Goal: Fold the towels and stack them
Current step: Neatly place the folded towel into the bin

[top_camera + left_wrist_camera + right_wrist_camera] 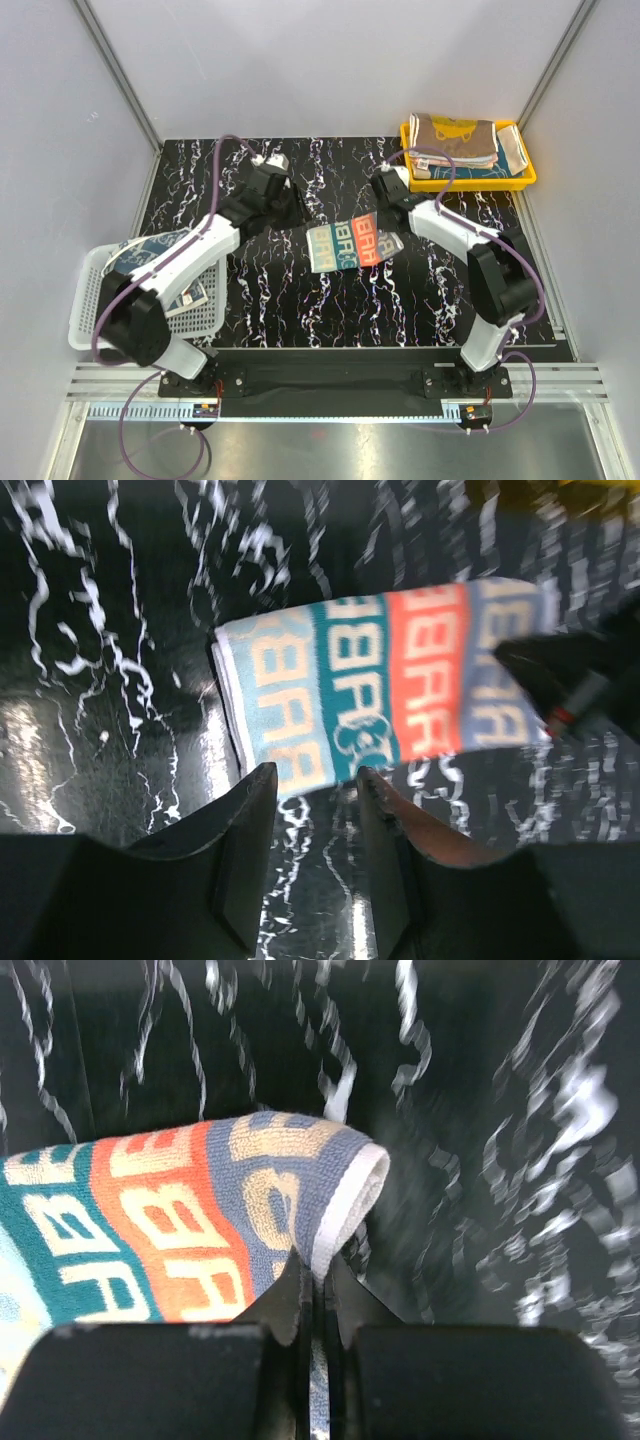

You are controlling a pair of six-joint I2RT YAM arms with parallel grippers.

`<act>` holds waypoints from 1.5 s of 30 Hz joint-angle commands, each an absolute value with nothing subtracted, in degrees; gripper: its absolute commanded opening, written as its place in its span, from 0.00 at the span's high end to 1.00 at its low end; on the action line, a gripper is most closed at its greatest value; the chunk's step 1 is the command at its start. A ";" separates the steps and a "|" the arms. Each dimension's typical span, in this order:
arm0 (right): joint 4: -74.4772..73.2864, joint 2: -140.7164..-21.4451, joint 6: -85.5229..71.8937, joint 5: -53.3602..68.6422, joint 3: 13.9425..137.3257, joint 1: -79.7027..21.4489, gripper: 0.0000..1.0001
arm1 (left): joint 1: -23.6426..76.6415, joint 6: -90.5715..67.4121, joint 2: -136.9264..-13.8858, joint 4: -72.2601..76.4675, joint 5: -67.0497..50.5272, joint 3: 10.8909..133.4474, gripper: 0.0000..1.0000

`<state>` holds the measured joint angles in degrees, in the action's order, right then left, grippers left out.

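The striped towel [350, 243] lies mid-table [280, 300], between the two arms and doubled over, with its lettered bands running across. It looks like light, soft terry: limp, not slippery and not fragile. Lifted by one point, it would likely droop and let the fold slip open. The safest hold is probably on the hemmed short ends, pinching both layers together at a corner, one arm per end, so the cloth stays taut and flat.

The right end effector [312, 1270] is closed tight on the towel's right end, with the white-hemmed edge nipped between its fingers. The cloth rises a little where it is pinched.

The left end effector [312, 780] stands partly open and holds nothing. Its fingers [250, 810] sit well above the table, off the towel's pale end, and do not touch it.

Folded towels [455, 140] are piled in the tray [525, 175] at the far right, and more cloth [150, 250] waits in the basket [85, 320] on the left
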<state>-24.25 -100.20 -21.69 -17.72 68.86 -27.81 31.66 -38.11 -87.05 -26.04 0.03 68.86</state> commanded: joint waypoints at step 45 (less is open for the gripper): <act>-22.77 -140.01 36.90 -40.60 154.16 -20.04 1.00 | 25.31 -24.43 -70.58 -35.51 -8.26 67.15 0.56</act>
<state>-27.53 -143.00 33.15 -38.46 151.72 -19.46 25.54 -25.28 -70.98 -37.65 -5.96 67.68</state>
